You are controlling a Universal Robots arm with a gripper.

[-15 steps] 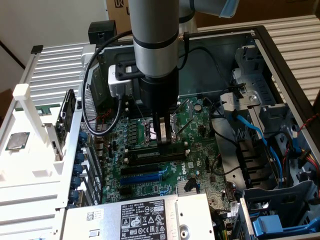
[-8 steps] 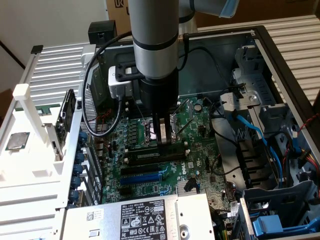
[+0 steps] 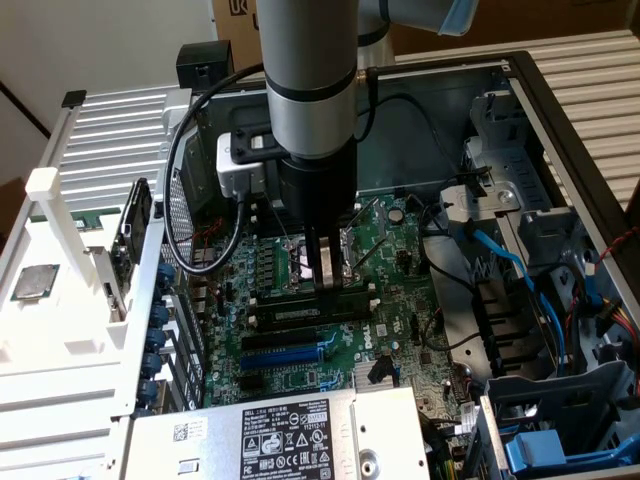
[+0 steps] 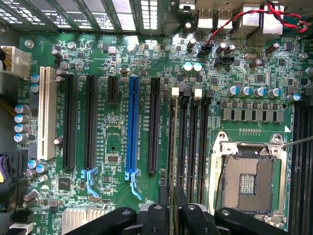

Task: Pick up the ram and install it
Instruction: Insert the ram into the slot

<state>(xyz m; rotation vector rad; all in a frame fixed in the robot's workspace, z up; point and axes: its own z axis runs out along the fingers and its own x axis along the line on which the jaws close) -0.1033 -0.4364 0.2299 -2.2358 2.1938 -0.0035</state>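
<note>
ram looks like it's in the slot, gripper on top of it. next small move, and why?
Probably a short, straight move up, off the ram. The ram lies along a memory slot beside the open CPU socket, and the gripper sits right above its middle. The pictures do not settle whether the stick is fully seated, but backing off seems likelier than a gentle push.

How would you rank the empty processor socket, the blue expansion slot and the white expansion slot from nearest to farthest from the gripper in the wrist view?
1. Empty metal-framed processor socket, just beside the gripper.
2. Long blue expansion slot, on the gripper's other side, a bit farther out.
3. Long white expansion slot, beyond the blue one near the board's edge.
</note>
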